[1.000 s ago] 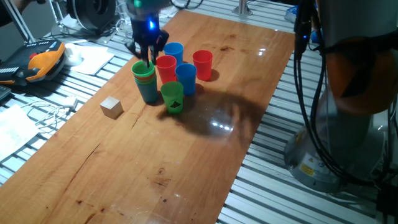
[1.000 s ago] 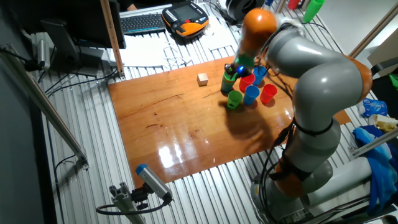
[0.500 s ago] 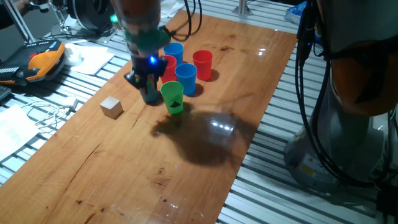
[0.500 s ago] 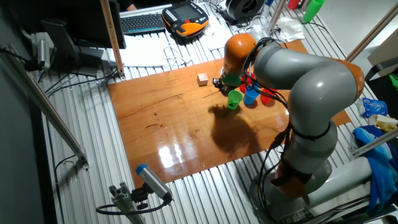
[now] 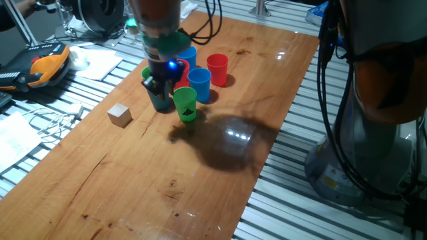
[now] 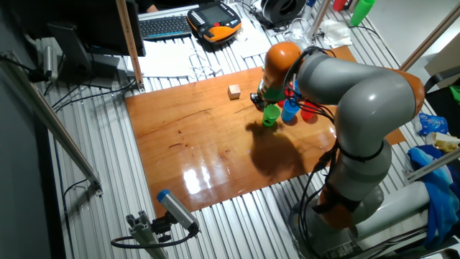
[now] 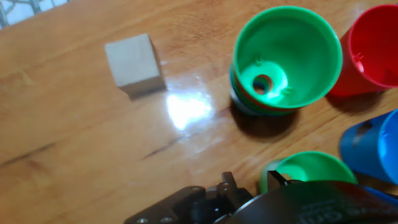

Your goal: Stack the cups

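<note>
A stack of cups (image 5: 159, 100) with a green cup on top stands at the left of the group; in the hand view (image 7: 286, 59) I look down into its green top cup. My gripper (image 5: 159, 85) hangs low right over and beside this stack, jaws apart, holding nothing. A green cup with a dark mark (image 5: 185, 105) stands in front. Two blue cups (image 5: 199, 83) (image 5: 187, 53) and a red cup (image 5: 217, 69) stand behind. Another red cup (image 7: 373, 56) shows beside the stack. In the other fixed view the gripper (image 6: 260, 98) sits at the group's left edge.
A small wooden cube (image 5: 120, 115) lies left of the cups; it also shows in the hand view (image 7: 134, 62). The wooden table (image 5: 200, 180) extends toward the front. An orange pendant (image 5: 47, 67) and papers lie off the table's left edge.
The arm has come down and forward over the stack, now partly hiding the red cup behind it. The cups have not moved.
</note>
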### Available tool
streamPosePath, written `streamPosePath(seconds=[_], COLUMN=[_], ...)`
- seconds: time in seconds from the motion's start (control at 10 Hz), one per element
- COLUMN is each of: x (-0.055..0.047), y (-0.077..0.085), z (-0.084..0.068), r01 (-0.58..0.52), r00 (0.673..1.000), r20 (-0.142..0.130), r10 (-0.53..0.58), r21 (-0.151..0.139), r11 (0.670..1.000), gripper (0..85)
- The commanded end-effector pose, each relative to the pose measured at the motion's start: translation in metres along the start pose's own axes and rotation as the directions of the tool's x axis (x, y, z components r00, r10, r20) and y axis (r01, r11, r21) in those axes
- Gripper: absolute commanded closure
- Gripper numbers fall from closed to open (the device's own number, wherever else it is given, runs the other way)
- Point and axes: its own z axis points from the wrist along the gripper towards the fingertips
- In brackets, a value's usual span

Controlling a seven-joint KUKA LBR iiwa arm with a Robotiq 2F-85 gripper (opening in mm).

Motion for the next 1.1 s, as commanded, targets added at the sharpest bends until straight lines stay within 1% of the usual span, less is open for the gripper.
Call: streamPosePath(seconds=[0.0,0.3,0.5,0.6,0.7,0.8,0.9,1.0], x=[0.001,0.003,0.005,0.006,0.007,0.006,0.006,0.005], y=[-0.002,-0.007,-0.011,-0.013,-0.014,-0.016,-0.016,-0.016], z=[0.004,0.017,0.026,0.032,0.035,0.035,0.035,0.033], r01=[0.005,0.030,0.045,0.067,0.088,0.117,0.141,0.148], r00=[1.000,0.999,0.997,0.995,0.992,0.989,0.988,0.987], r20=[0.008,0.043,0.061,0.079,0.083,0.084,0.069,0.058], r10=[-0.005,-0.031,-0.045,-0.068,-0.090,-0.119,-0.141,-0.148], r21=[0.000,0.015,0.012,0.021,0.023,0.025,0.005,-0.003], r11=[1.000,0.999,0.999,0.998,0.996,0.993,0.990,0.989], gripper=[51.0,51.0,51.0,51.0,51.0,68.0,85.0,85.0])
